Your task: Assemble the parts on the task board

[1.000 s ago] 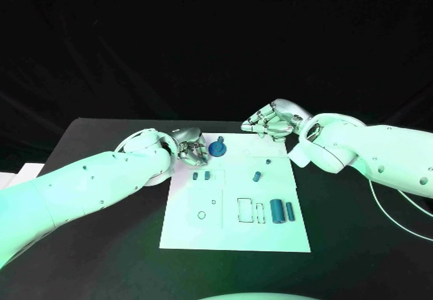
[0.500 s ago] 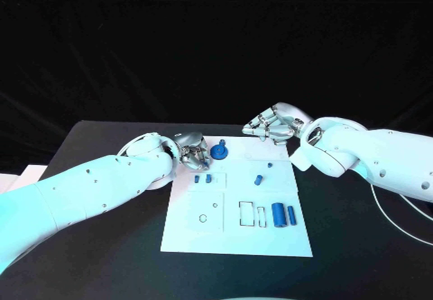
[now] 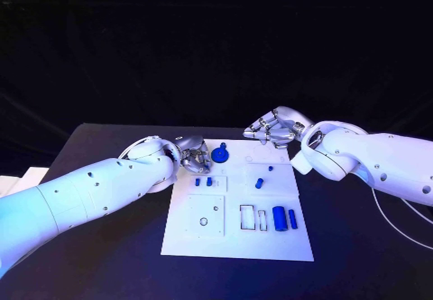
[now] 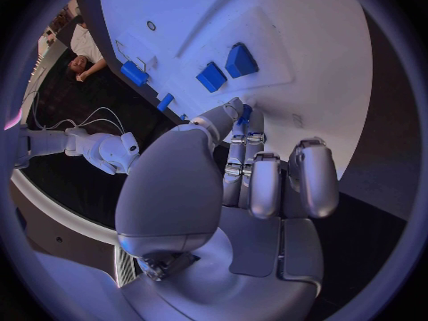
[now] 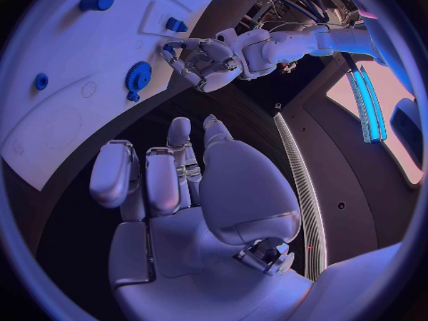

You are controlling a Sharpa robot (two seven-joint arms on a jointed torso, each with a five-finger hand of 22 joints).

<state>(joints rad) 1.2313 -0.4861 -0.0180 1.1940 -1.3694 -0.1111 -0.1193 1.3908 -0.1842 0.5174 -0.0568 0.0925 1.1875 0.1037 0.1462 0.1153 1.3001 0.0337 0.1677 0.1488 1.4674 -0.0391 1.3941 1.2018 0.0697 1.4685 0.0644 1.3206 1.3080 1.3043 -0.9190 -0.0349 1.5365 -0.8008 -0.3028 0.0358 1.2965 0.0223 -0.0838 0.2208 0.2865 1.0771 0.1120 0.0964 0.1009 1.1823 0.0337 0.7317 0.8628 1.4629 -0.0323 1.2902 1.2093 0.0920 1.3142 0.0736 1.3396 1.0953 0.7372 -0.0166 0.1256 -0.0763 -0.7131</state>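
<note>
The white task board lies in the middle of the black table. A blue gear stands at its far left corner. My left hand hovers right beside the gear, fingers curled, and pinches a small blue part at its fingertips; the left wrist view shows that part too. My right hand hangs over the board's far edge, fingers curled in with nothing in them. Two small blue blocks sit just nearer than the left hand.
Two blue cylinders lie at the board's right, next to outlined slots. Small blue pegs and a short piece stand mid-board. Bare black table surrounds the board.
The whole picture has shifted a little. Relative to the board, both hands and the parts keep their places.
</note>
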